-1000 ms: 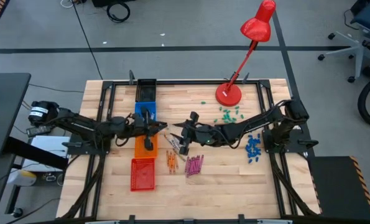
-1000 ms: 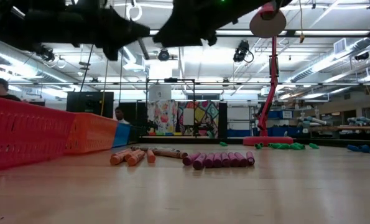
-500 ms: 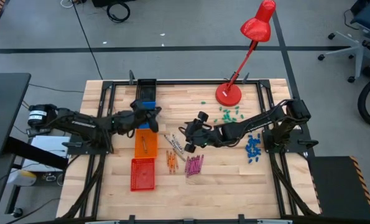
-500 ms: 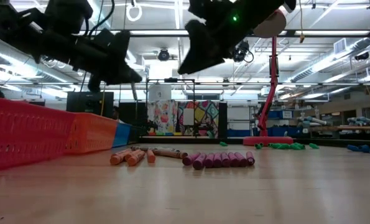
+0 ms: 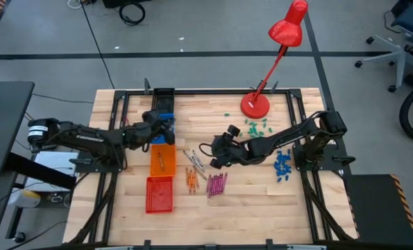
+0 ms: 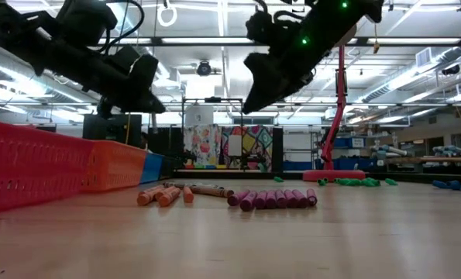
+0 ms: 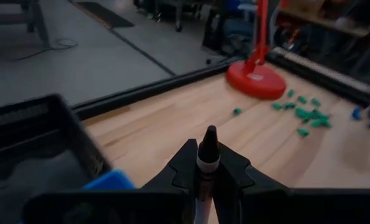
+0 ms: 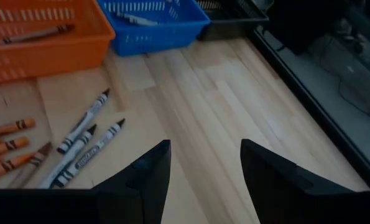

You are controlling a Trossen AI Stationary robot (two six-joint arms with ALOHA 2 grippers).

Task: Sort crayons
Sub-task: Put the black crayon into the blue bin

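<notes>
My left gripper [image 7: 208,168] is shut on a grey crayon with a dark tip [image 7: 208,138]; in the high view it hangs over the blue basket [image 5: 166,113], near the black basket [image 5: 164,97]. My right gripper [image 8: 203,168] stands open, slanting down above bare wood to the right of the loose crayons, with nothing between its fingers. Three grey crayons [image 8: 85,146] lie flat on the table, with orange ones [image 5: 191,179] and magenta ones [image 5: 216,184] nearer the front. One crayon lies in the orange basket [image 8: 41,31]. My left gripper pinches the grey crayon between its two fingers, which lie along its length. The dark pointed end and a pale band [image 7: 207,160] stick out ahead of the fingertips. The gripper comes nearly level from the table's left, and the crayon is lifted clear.
A red basket [image 5: 159,194] stands nearest the front in the row of baskets. A red desk lamp [image 5: 255,104] stands at the far right, with green bits [image 5: 256,128] beside it and blue bits [image 5: 282,165] near my right arm's base. Black frame rails edge the table.
My left gripper, still shut, has gone from over the orange basket toward the far edge, to the blue basket, and has swung round and come lower. My right gripper has drawn back toward the right, sunk a little and tipped its open fingers downward.
</notes>
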